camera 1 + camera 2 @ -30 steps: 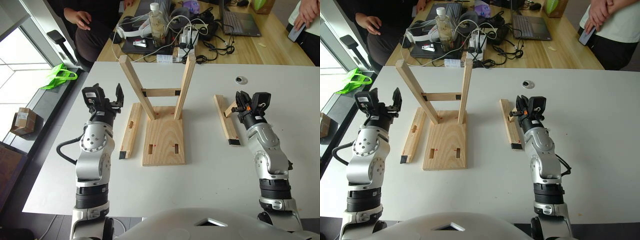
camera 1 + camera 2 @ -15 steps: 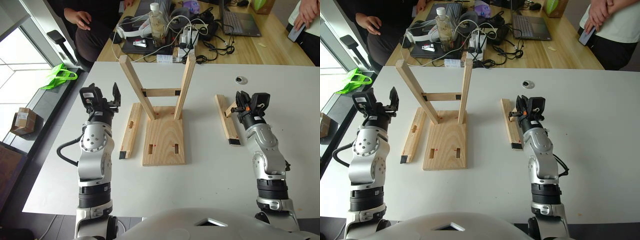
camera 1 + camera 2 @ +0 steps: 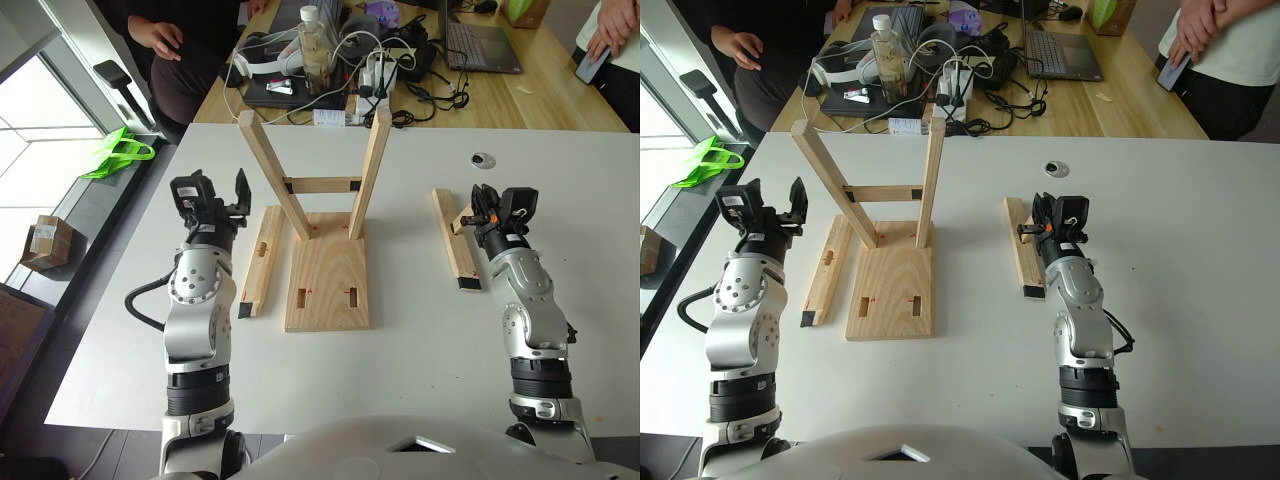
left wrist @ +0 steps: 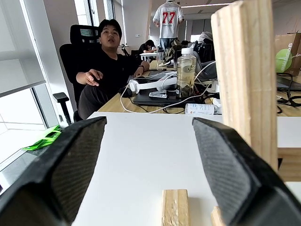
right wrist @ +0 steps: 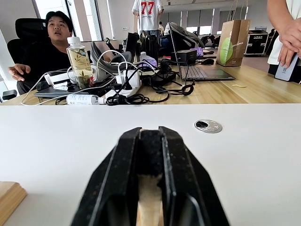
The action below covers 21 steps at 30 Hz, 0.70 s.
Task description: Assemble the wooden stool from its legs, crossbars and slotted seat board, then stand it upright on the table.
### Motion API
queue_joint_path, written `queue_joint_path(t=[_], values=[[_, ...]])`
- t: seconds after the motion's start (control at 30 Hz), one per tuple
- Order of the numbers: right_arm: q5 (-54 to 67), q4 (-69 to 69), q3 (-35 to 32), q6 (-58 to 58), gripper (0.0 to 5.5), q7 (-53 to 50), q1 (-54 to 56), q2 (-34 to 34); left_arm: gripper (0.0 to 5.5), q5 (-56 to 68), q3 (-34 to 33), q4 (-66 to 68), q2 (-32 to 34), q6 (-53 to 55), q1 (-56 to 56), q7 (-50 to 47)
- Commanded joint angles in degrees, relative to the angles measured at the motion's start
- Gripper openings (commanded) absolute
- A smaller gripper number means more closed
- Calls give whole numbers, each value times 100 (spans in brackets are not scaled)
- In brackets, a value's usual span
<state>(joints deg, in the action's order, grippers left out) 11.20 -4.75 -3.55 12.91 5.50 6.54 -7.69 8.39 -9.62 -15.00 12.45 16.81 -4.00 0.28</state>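
Lying flat at the centre of the head-camera frame, the seat board [image 3: 327, 285] was pictured with two legs [image 3: 372, 170] slotted in upright and tied by a crossbar [image 3: 322, 185]. A loose leg [image 3: 260, 258] was left just beside its left edge, the left gripper [image 3: 218, 198] spread wide and empty near that leg's upper end. At right, the right gripper [image 3: 480, 207] was clamped on a short crossbar [image 3: 461, 218] touching another leg [image 3: 452, 240]. Were that leg lifted by the stub alone, the joint could be twisted loose, or the upright pair toppled.
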Motion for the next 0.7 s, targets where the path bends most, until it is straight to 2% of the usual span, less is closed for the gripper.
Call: queue_joint_path(t=[0.03, 0.2, 0.37, 0.7], values=[[-45, 77, -19, 98, 37, -3, -52, 37, 352, -131, 93, 16, 39, 119, -136, 60], [-59, 102, -21, 98, 37, 29, -54, 26, 352, -191, 150, -25, 8, 80, -100, 114], [-58, 114, -26, 105, 37, 39, -41, 27, 283, -124, 74, -29, -38, 73, -134, 136], [-71, 141, -7, 115, 37, 64, -30, 39, 283, -267, -29, -26, 16, 209, -193, -60]])
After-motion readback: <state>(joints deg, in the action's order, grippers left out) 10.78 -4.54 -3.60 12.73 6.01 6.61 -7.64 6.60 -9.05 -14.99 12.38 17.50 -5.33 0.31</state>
